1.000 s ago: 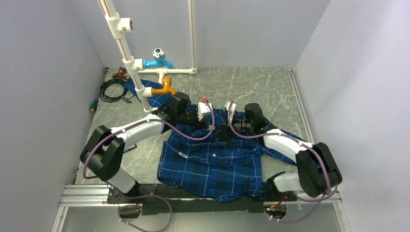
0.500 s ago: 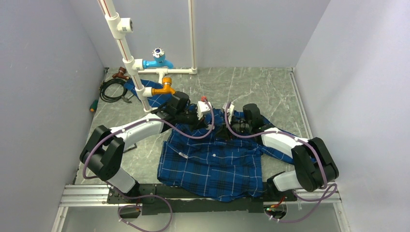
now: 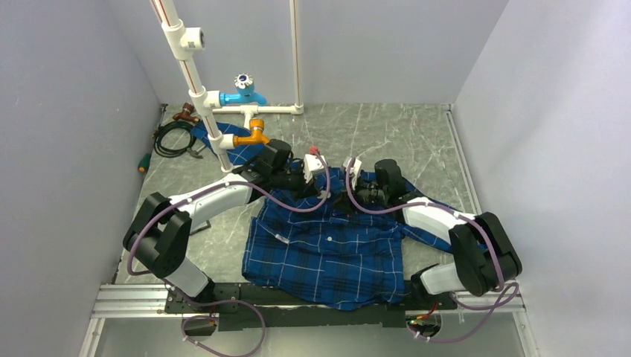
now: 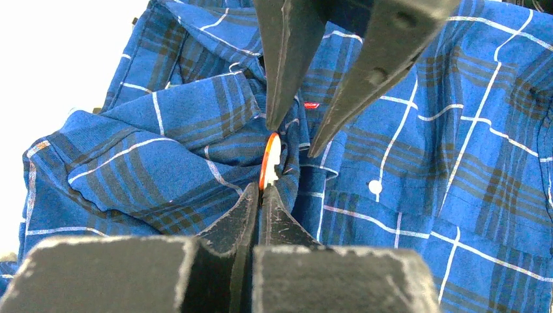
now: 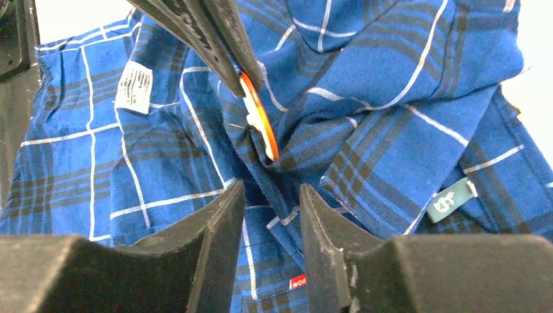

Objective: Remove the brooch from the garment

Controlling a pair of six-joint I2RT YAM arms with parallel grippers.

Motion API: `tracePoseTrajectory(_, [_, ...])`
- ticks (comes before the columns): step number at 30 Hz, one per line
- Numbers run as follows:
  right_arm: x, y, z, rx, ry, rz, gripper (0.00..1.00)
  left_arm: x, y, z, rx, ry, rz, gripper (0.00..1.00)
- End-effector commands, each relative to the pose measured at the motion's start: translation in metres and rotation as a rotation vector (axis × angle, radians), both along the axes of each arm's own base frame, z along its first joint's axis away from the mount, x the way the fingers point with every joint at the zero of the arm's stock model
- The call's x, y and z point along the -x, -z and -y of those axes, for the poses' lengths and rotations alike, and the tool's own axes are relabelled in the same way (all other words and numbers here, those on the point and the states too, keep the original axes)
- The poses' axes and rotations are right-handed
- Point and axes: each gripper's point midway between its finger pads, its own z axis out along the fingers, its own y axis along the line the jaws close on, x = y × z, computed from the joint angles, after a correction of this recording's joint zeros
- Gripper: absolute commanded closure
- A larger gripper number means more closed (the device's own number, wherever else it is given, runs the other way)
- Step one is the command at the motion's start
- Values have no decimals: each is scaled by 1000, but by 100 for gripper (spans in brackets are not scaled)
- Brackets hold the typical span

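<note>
While left claw (image 4: pixel 261 190) pinches brooch (image 4: pixel 270 158), right claw (image 5: pixel 272 190) gapes over garment (image 5: pixel 391 85).

I read the garment (image 4: pixel 163 150) as soft, matt woven cloth, creased. The brooch (image 4: pixel 270 156), seen edge-on, looks smooth and faintly glossy, perhaps plastic. My right hand (image 5: pixel 272 189) is matt black, grainy plastic. The surface (image 3: pixel 387 134) resembles veined grey stone.

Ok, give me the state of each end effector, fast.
Left end effector: closed on the brooch.
Right end effector: open, holding nothing, tips at the shirt just by the brooch.
</note>
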Motion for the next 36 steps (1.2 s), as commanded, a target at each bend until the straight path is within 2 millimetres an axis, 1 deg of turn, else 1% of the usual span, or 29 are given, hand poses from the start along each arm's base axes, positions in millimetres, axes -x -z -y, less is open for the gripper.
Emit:
tracePoseTrajectory(1, [-8,-29,-3,-49,-35,178,58,-6,-20,8,47,16,17,100])
tracePoseTrajectory(4, [-11,-22,-3,-33,-33,176,55,-7,-21,9,49,15,18,100])
tracePoseTrajectory(8, [-9,-11,-4,-22,-54,161,55,-9,-20,8,44,8,14,100])
tracePoseTrajectory(10, [-10,-6,-4,-17,-51,162,56,-9,-20,8,44,6,14,100])
tracePoseTrajectory(12, [-11,-3,-3,-11,-49,164,59,-9,-18,8,40,3,9,100])
tracePoseTrajectory(14, [-13,-3,-3,-10,-46,163,65,-9,-18,7,36,-2,8,100])
tracePoseTrajectory(15, [-13,-3,-4,-10,-49,162,71,-10,-16,7,32,-6,8,100])
tracePoseTrajectory(18, [-12,-3,-4,-5,-58,160,95,-14,-15,6,25,-26,8,100])
tracePoseTrajectory(19, [-11,-3,-4,-3,-62,162,100,-15,-14,6,22,-30,11,100])
tracePoseTrajectory(21, [-11,-5,-3,-1,-65,164,100,-19,-12,5,13,-46,20,100])
tracePoseTrajectory(24, [-10,-7,-3,-1,-62,159,100,-28,-5,1,-21,-89,49,100])
tracePoseTrajectory(28, [-9,-10,-3,-7,-56,157,100,-36,3,-3,-69,-114,74,100])
tracePoseTrajectory(36, [-9,-18,-3,-18,-48,167,100,-34,16,-3,-110,-105,82,100])
